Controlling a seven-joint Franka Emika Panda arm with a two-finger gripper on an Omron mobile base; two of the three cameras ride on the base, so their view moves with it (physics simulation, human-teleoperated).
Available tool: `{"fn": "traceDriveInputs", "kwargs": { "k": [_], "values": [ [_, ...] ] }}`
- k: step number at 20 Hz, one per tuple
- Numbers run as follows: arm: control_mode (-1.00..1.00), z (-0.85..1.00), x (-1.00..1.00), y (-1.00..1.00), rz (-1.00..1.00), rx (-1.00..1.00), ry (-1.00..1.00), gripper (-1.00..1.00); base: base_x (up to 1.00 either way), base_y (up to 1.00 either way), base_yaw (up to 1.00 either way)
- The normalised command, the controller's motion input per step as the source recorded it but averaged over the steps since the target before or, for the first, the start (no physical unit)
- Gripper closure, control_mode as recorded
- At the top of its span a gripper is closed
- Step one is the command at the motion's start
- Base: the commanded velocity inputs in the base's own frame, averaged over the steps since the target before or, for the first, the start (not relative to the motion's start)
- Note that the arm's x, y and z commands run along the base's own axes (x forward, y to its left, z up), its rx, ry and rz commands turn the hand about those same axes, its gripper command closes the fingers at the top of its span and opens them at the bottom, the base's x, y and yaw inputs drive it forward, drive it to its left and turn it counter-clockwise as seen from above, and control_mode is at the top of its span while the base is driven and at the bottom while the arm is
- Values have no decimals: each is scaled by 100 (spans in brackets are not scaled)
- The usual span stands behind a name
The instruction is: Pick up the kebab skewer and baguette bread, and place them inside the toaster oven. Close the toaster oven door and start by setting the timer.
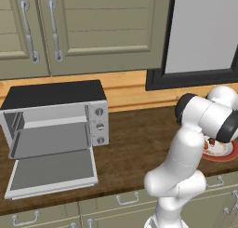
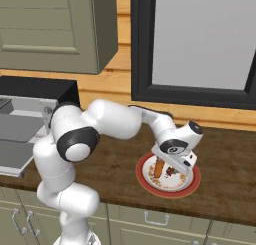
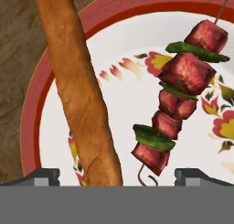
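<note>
**Open pincer low over a plate that carries both foods**

The pincer [image 3: 117, 175] hangs spread wide and empty just above the plate [image 2: 192, 180] on the counter [image 2: 225, 164], right of the toaster oven [image 1: 56, 115]; the toaster oven door [image 1: 51, 172] lies dropped open, well apart from the plate. Risk, as I judge it: the baguette bread [image 3: 77, 90] and the kebab skewer [image 3: 180, 97] lie side by side between the tips; a straight close could catch both, or pinch only the thin stick and let the chunks slip; a nudged baguette could roll off the rim. In the hand view the baguette's long axis runs from bottom centre up to the left, one end overhanging the rim; the skewer leans up to the right, bare tip farthest from the pincer.
</note>
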Motion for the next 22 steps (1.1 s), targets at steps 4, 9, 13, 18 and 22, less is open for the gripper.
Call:
{"fn": "traceDriveInputs", "kwargs": {
  "k": [4, 9, 13, 18, 22],
  "values": [
    [-100, -13, 0, -4, 0, -2, 0, -100, 0, 0, 0],
    [-100, -8, 0, 7, 2, 0, 0, -100, 0, 0, 0],
    [-100, -11, -3, 31, 5, 0, 0, -100, 0, 0, 0],
    [-100, -7, -1, 33, 8, 0, 0, -100, 0, 0, 0],
    [-100, 0, 0, 15, 6, 0, 0, -100, 0, 0, 0]
  ]
}}
